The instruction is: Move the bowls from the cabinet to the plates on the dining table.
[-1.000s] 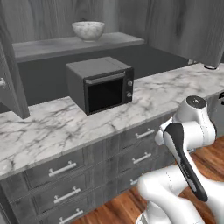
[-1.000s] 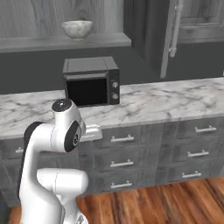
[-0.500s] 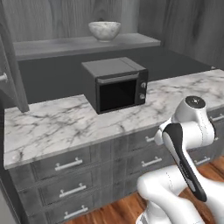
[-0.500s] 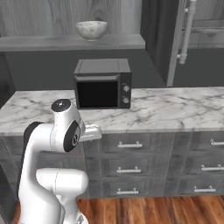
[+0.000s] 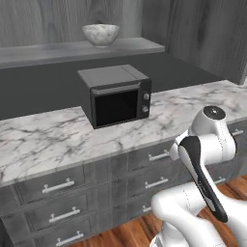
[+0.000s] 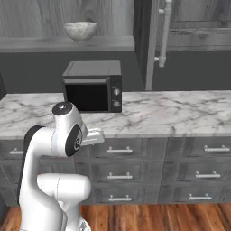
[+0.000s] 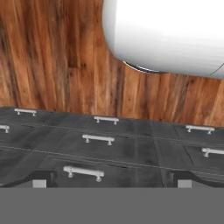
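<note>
Nearest, low in front of the base: pincer (image 7: 112, 180) pointed down along the drawer fronts, its two dark fingertips (image 7: 42, 180) standing wide apart at the bottom of the hand view, nothing between them. Facing it, grey wood-grain drawers (image 7: 98, 140) with short silver handles, and past them a plank floor (image 7: 52, 61) of reddish-brown wood.

Above the drawers: long bench (image 5: 43, 140) of white marble with grey veins, running across both base views. Set on it toward the back, a black microwave (image 5: 117, 95) with a dark glass door and two knobs on its right side, standing square and shut.

Higher and further back: open grey cabinet (image 6: 67, 44), its shelf carrying one white marble-look bowl (image 5: 101, 34), upright, resting near the shelf's middle, above and a little left of the microwave. Same bowl seen at the upper left of the right base view. To the right of the shelf, a tall panelled cabinet door (image 6: 151, 45) with a long silver bar handle (image 6: 164, 31), upright, well apart from the bowl.
</note>
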{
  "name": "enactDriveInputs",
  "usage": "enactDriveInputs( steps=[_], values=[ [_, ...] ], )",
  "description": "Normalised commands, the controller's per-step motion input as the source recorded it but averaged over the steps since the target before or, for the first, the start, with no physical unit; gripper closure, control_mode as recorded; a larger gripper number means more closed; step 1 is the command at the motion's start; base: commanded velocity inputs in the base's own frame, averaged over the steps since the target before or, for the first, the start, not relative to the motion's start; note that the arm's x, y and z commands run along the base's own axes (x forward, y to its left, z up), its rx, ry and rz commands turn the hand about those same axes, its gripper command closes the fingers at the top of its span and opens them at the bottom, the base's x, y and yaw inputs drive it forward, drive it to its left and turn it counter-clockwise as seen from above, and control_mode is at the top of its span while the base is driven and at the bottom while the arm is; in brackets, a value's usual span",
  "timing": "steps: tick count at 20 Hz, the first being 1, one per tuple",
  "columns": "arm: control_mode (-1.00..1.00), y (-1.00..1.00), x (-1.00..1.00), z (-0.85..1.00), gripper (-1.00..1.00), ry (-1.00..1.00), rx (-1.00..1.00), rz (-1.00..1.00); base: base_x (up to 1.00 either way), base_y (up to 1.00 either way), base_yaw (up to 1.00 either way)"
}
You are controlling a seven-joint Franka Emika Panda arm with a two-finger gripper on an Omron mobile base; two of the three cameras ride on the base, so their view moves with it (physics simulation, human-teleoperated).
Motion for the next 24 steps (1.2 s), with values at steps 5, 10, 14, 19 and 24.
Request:
enactDriveInputs(
  steps=[5, 10, 14, 19, 24],
  values=[
    [1.0, 0.0, 0.0, 0.0, -1.0, 0.0, 0.0, 0.0, 0.48, -0.18, 0.0],
    [1.0, 0.0, 0.0, 0.0, -1.0, 0.0, 0.0, 0.0, 0.69, -0.02, 0.0],
    [1.0, 0.0, 0.0, 0.0, -1.0, 0.0, 0.0, 0.0, 0.63, 0.0, 0.0],
    [1.0, 0.0, 0.0, 0.0, -1.0, 0.0, 0.0, 0.0, 0.47, 0.0, 0.0],
    [1.0, 0.0, 0.0, 0.0, -1.0, 0.0, 0.0, 0.0, 0.36, 0.0, 0.0]
  ],
)
